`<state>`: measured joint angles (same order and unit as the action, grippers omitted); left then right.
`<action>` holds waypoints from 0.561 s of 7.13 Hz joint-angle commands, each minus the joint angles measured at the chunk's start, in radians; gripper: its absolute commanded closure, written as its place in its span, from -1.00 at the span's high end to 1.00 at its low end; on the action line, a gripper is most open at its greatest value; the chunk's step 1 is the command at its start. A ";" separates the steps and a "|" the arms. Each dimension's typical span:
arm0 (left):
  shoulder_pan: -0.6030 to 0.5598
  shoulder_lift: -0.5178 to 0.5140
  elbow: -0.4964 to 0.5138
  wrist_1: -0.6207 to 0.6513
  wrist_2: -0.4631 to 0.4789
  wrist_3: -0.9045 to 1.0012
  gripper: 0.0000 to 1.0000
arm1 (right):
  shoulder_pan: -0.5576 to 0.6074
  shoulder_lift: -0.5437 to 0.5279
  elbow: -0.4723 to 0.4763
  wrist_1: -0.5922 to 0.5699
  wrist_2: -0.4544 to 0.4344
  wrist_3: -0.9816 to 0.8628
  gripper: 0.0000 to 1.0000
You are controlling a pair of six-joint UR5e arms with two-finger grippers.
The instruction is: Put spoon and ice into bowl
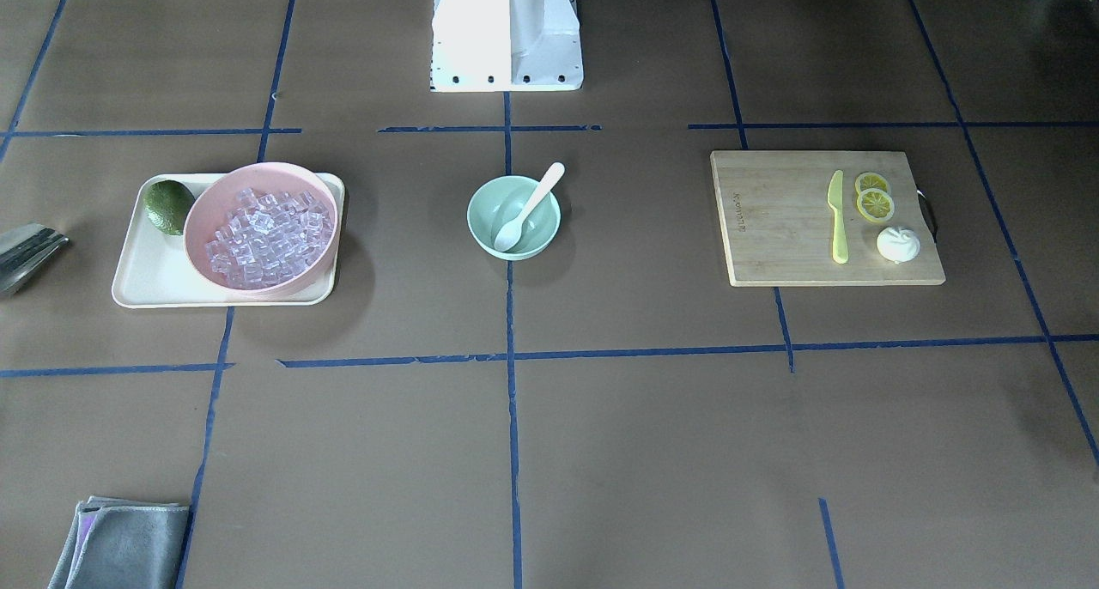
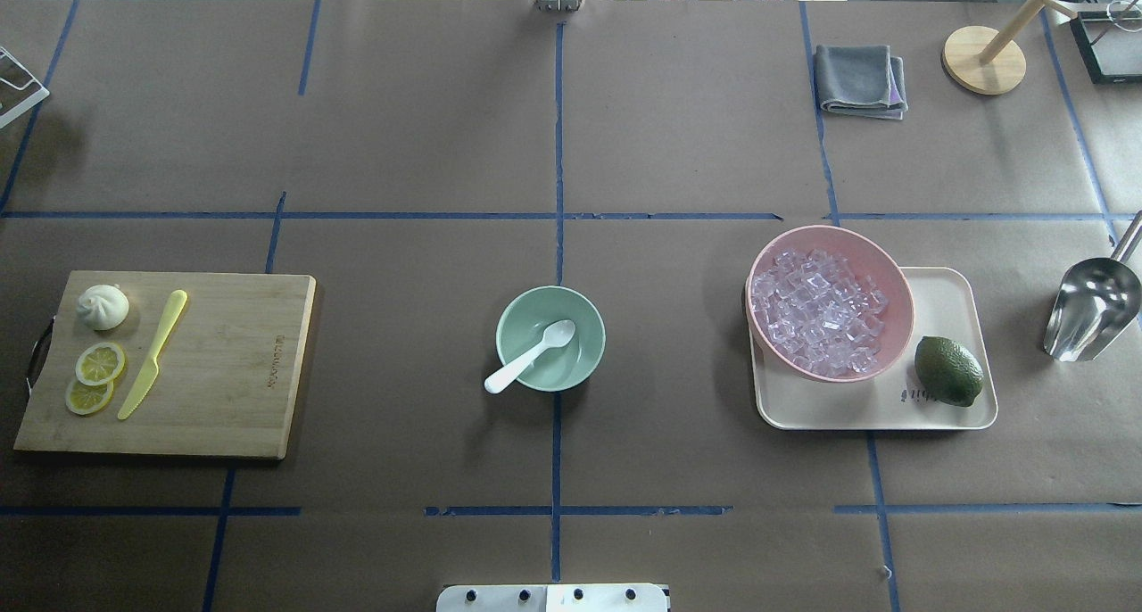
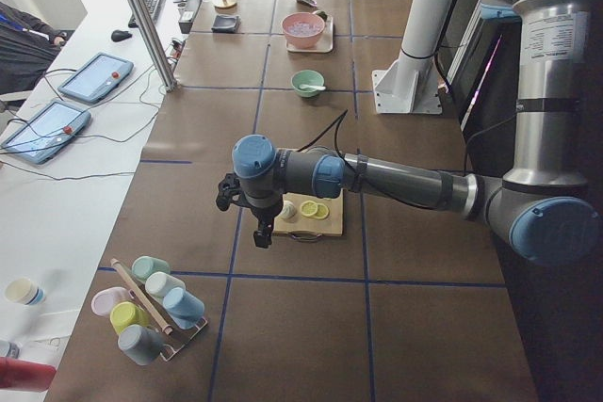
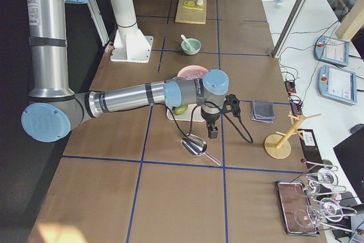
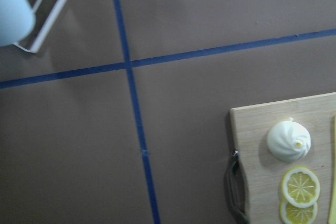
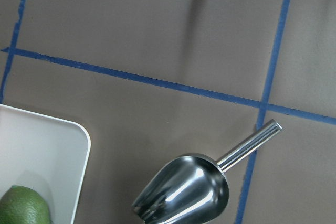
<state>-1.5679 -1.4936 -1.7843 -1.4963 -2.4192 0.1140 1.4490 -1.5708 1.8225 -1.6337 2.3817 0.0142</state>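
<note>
Nearest the side cameras, the left end effector [image 3: 262,233] hangs well above the brown-paper counter [image 2: 401,416], just off the handle end of a rectangular wooden cutting board [image 2: 232,362]. The right end effector [image 4: 213,132] hangs above a shiny steel scoop [image 2: 1090,309]. Both have their fingers apart. In the overhead frame, the board at lower left carries a yellow-green plastic knife [image 2: 153,353], two lemon slices [image 2: 100,362] and a white bun [image 2: 103,307]. At centre, the small white plastic spoon [image 2: 531,355] lies in the small round mint-green bowl [image 2: 513,322], its scoop inside and its handle propped on the rim toward lower left. At right, the clear ice cubes [image 2: 819,310] fill a wider pink bowl [image 2: 874,257] on a cream rectangular tray [image 2: 946,300], beside a dark green round fruit [image 2: 948,371]. Farthest, at upper right, lies a folded grey cloth [image 2: 859,78].
</note>
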 commanded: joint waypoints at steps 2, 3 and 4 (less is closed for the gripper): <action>-0.034 0.007 0.006 -0.005 0.000 0.021 1.00 | -0.180 0.059 0.153 0.000 -0.013 0.319 1.00; -0.034 0.009 0.006 -0.007 -0.006 0.021 1.00 | -0.241 0.093 0.168 0.002 -0.038 0.404 1.00; -0.034 0.009 0.005 -0.007 -0.008 0.021 1.00 | -0.350 0.124 0.181 0.038 -0.123 0.462 1.00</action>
<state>-1.6008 -1.4854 -1.7782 -1.5021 -2.4235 0.1348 1.2097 -1.4853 1.9822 -1.6232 2.3304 0.3864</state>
